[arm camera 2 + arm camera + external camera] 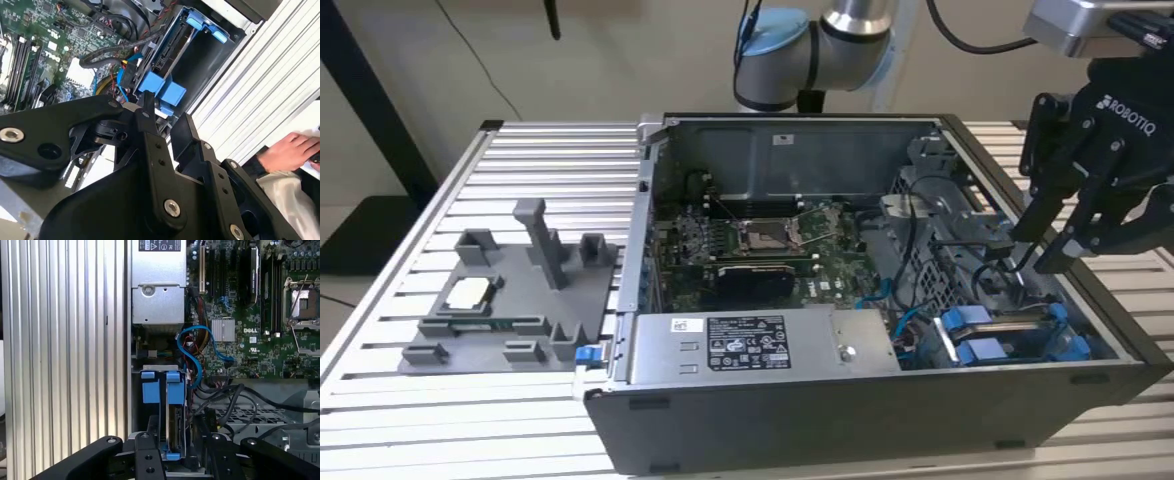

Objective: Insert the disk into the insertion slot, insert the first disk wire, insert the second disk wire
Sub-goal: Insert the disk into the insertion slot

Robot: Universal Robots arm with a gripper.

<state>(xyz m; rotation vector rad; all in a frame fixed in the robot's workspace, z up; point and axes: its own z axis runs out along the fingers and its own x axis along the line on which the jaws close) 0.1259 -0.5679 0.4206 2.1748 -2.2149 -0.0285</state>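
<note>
**While the end effector hangs open, the disk sits in its slot**

A ribbed metal tabletop carries an open computer case, with a grey plastic tray beside it on the exterior view's left. Above the case's side on the exterior view's right, the black end effector hangs pointing down. Its fingers are spread and hold nothing, and black cables lie below them. The slot is in the near corner on that side, and the disk stands on edge in it, with its blue tabs showing. In the second wrist view a person's hand shows past the tabletop's edge.
</note>
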